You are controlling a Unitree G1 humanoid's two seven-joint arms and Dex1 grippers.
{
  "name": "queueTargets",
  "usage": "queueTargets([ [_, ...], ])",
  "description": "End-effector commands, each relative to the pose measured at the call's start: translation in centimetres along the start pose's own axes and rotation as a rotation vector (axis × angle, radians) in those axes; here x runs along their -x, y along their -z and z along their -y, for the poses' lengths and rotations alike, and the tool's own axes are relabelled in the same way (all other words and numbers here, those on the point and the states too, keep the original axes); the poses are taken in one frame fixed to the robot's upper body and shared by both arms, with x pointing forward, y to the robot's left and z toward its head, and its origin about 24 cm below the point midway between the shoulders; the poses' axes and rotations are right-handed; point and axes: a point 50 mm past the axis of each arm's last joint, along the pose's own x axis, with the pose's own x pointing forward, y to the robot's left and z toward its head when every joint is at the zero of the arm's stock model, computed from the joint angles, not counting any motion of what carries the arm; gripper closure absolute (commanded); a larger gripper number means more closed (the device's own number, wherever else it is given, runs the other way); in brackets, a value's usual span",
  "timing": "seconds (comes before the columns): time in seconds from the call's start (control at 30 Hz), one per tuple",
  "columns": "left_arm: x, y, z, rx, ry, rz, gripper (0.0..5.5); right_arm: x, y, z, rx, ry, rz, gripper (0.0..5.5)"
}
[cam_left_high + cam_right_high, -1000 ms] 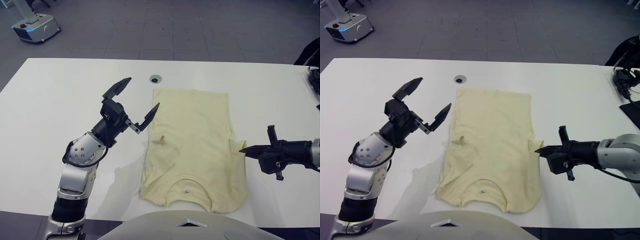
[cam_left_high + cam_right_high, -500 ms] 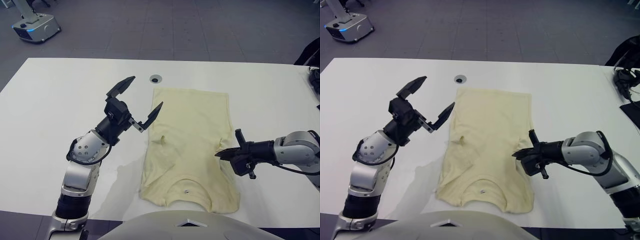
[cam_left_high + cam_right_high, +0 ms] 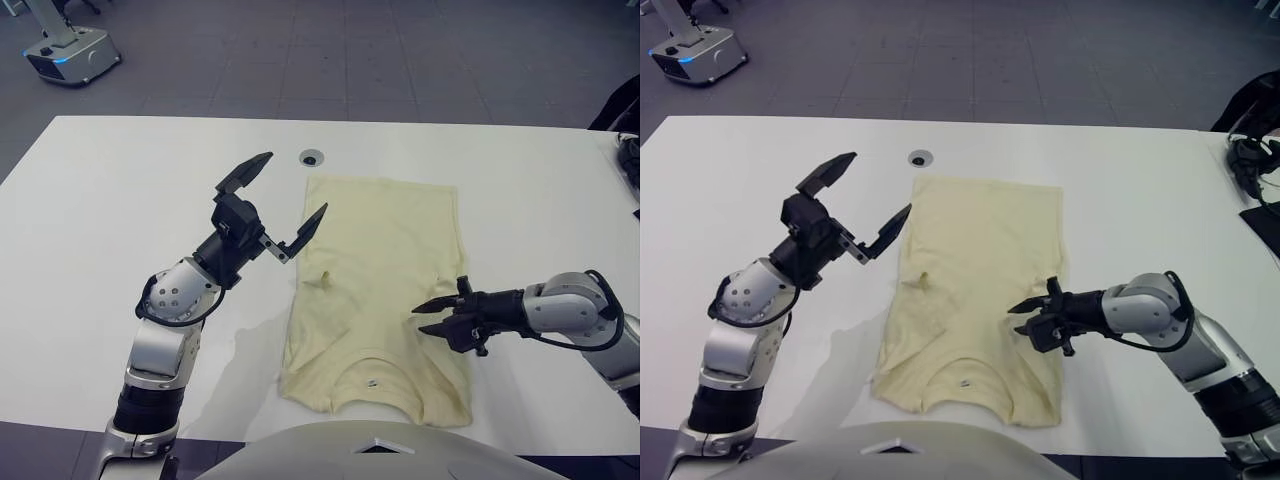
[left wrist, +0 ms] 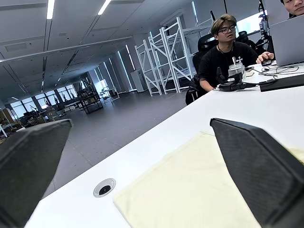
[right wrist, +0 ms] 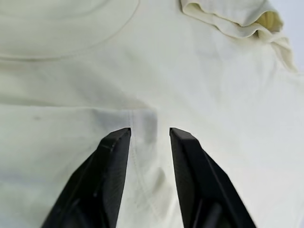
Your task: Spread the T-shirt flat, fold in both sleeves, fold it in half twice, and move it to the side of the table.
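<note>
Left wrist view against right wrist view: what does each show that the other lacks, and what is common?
Left wrist view: the white table, its round cable hole, and the left gripper with fingers wide open. Right wrist view: the curved collar seam, a rumpled fold, and the right gripper with fingers slightly apart over a sleeve hem. Both: the yellow T-shirt.

We see a pale yellow cloth T-shirt [image 3: 385,250], soft and matt, on a smooth, faintly glossy white table [image 3: 120,200].
</note>
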Motion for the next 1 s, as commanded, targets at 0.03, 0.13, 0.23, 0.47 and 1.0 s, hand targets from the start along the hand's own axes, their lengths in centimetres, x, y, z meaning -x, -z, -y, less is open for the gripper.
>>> queueTargets([
  [0.03,-0.2,0.2,0.0,-0.004,0.017,-0.013,0.1,0.6,-0.2,0.5,-0.04,0.07,0.02,3.16],
  [0.13,-0.2,0.2,-0.1,-0.005,0.018,-0.013,0.1,1.8,-0.1,1.0,-0.078,0.136,0.02,2.58],
  [0.23,-0.2,0.2,-0.1,-0.006,0.017,-0.015,0.1,3.3,-0.4,1.1,-0.145,0.196,0.013,2.01],
  [0.47,1.5,0.1,2.0,-0.007,0.266,-0.097,0.1,4.8,-1.3,-1.4,-0.53,0.236,-0.057,0.95],
  [1.0,9.7,-1.5,6.3,-0.06,0.902,-0.499,0.1,4.6,-7.6,-8.8,-0.987,0.029,-0.073,0.12],
])
